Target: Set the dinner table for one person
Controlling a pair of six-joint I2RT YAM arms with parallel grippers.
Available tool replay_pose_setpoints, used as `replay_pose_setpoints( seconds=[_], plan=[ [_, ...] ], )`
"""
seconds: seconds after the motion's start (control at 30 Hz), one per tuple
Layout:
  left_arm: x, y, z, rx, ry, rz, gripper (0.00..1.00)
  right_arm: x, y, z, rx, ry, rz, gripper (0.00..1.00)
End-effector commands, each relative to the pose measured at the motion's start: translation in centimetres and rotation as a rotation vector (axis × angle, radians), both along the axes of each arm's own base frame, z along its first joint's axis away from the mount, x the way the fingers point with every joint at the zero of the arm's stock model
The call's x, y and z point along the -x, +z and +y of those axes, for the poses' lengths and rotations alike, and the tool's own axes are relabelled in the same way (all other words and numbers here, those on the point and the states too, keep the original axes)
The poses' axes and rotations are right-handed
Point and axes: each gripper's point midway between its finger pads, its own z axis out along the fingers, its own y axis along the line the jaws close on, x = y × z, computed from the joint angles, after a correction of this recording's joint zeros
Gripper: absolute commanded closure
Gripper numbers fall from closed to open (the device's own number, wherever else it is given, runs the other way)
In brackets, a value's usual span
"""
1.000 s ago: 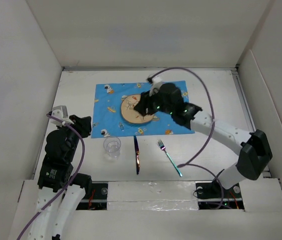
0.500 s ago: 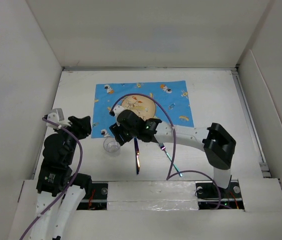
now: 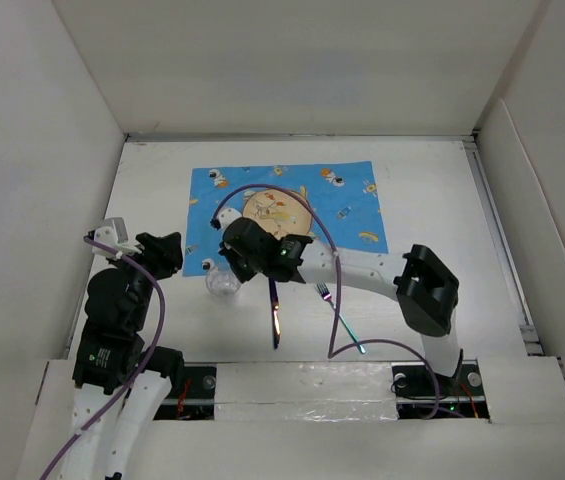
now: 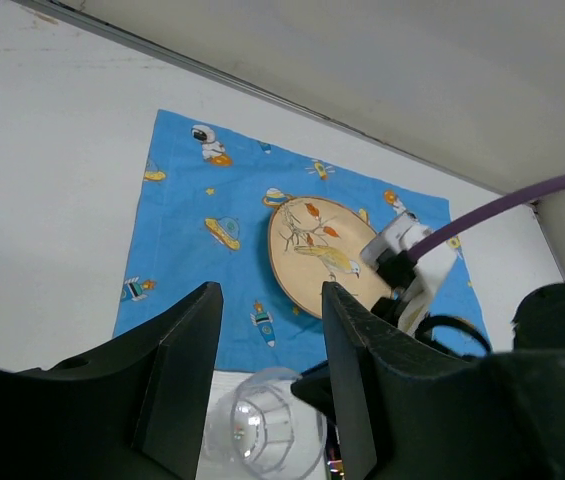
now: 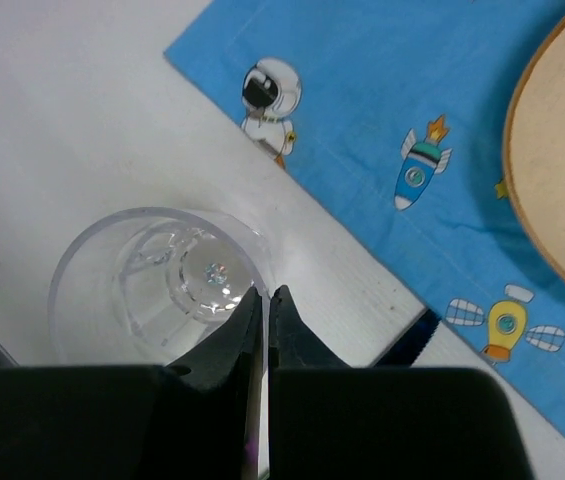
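One cup [image 5: 152,290], rim pinched between right fingers [image 5: 224,350]; left fingers [image 4: 177,370] apart

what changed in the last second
The right gripper swung off the plate toward the near left, came down at the clear cup and closed on its rim. The left gripper hardly moved, jaws open. The placemat, knife and fork stayed put.

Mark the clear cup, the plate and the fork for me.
clear cup [image 5: 152,290], right wrist view, on its see-through bottom.
plate [image 4: 327,255], left wrist view, on its printed face.
fork [image 3: 342,318], top external view, on its handle.
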Motion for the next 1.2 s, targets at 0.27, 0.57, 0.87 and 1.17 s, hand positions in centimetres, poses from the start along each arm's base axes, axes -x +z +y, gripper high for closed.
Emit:
replay_pose_setpoints(
  seconds=[0.27, 0.57, 0.87, 1.17],
  plan=[
    [0.0, 0.6, 0.3, 0.011, 0.019, -0.031, 0.56, -21.4, 13.9, -15.9, -0.199, -0.457, -0.223, 1.00],
    [-0.3, 0.3, 0.2, 0.003, 0.014, -0.014, 0.56, -32.4, 10.9, -31.2, -0.113, -0.794, -0.192, 1.00],
    [-0.7, 0.0, 0.1, -0.002, 0.012, 0.001, 0.56, -36.2, 7.2, -35.4, -0.105, -0.839, -0.095, 1.00],
    [-0.9, -0.1, -0.1, -0.005, 0.004, 0.007, 0.56, -35.5, 3.4, -37.2, -0.060, -0.891, -0.062, 1.00]
  ],
)
